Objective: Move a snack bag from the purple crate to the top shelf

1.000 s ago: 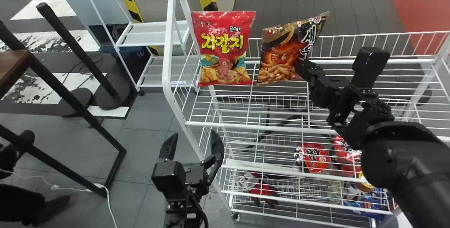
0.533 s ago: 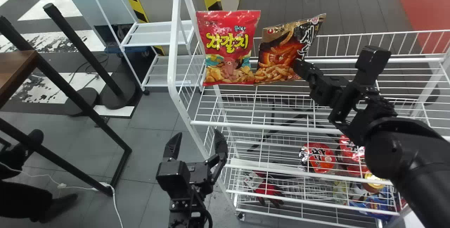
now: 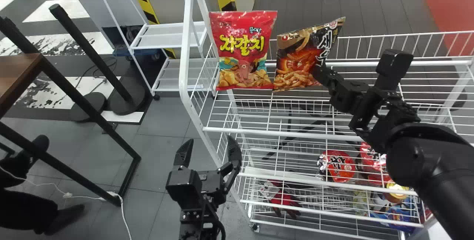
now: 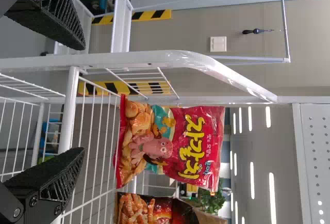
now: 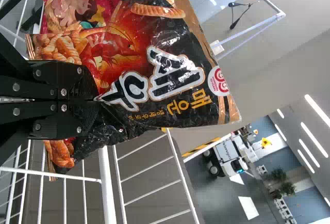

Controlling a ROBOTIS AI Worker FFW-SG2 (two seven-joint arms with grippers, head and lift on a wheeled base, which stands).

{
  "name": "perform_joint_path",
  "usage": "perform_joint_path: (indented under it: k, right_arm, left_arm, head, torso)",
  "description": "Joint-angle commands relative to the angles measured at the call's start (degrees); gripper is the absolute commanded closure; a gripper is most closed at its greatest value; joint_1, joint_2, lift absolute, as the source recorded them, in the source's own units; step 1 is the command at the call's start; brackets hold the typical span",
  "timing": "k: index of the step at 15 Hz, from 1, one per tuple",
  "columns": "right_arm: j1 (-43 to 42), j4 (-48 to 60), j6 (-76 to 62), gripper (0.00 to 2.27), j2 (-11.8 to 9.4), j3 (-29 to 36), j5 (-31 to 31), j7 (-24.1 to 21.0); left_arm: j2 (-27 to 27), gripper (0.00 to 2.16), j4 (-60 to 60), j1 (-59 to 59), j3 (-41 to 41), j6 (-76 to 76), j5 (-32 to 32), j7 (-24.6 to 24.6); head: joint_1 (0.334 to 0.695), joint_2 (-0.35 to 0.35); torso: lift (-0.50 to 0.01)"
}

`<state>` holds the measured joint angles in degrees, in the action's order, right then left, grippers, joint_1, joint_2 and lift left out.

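Note:
My right gripper (image 3: 317, 70) is over the top shelf (image 3: 240, 130) of the white wire rack, shut on the right edge of a black and orange snack bag (image 3: 298, 60). That bag leans, its lower left corner against a red snack bag (image 3: 242, 49) standing upright on the shelf's left part. In the right wrist view, the right gripper (image 5: 98, 100) pinches the creased side of the black bag (image 5: 139, 53). My left gripper (image 3: 208, 147) is parked open, low beside the rack's left side; in the left wrist view, the left gripper (image 4: 82, 100) faces the red bag (image 4: 170, 146).
Red packages (image 3: 337, 166) and a red glove (image 3: 283, 199) lie on lower rack levels. The rack's white left frame post (image 3: 184, 47) rises between the left gripper and the bags. Black table legs (image 3: 85, 110) stand at the left, a small white shelf unit (image 3: 166, 36) behind.
The rack and red bag have shifted right in the head view. The black bag has come closer to the red one, its lower left corner now meeting it. My right gripper stays shut on it.

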<state>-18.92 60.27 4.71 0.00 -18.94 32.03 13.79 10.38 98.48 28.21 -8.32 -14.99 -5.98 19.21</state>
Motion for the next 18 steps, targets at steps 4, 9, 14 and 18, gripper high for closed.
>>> perform_joint_path:
  k: [4,9,14,18]
  right_arm:
    - [-2.17,-2.88,0.70,1.49,0.05,-0.40,0.84,0.71]
    - [-3.14,-3.40,1.41,1.49,0.05,-0.57,3.57,3.35]
    - [-4.37,-5.34,2.29,1.49,0.05,-1.01,4.45,4.31]
    - [-4.81,-6.30,2.29,0.77,0.05,-1.19,4.71,5.10]
  left_arm:
    - [0.25,0.12,0.31,0.09,-0.11,-0.69,0.00,0.21]
    - [0.43,0.12,0.66,0.26,-0.11,-0.69,0.00,0.21]
    - [0.43,0.12,0.49,0.26,-0.11,-0.87,0.00,0.21]
    - [0.34,0.12,0.40,0.26,-0.11,-1.05,0.00,0.21]
  head:
    - [0.695,0.257]
    - [0.695,0.260]
    - [0.695,0.270]
    - [0.695,0.269]
  torso:
    - [0.001]
    - [0.001]
    - [0.001]
    - [0.001]
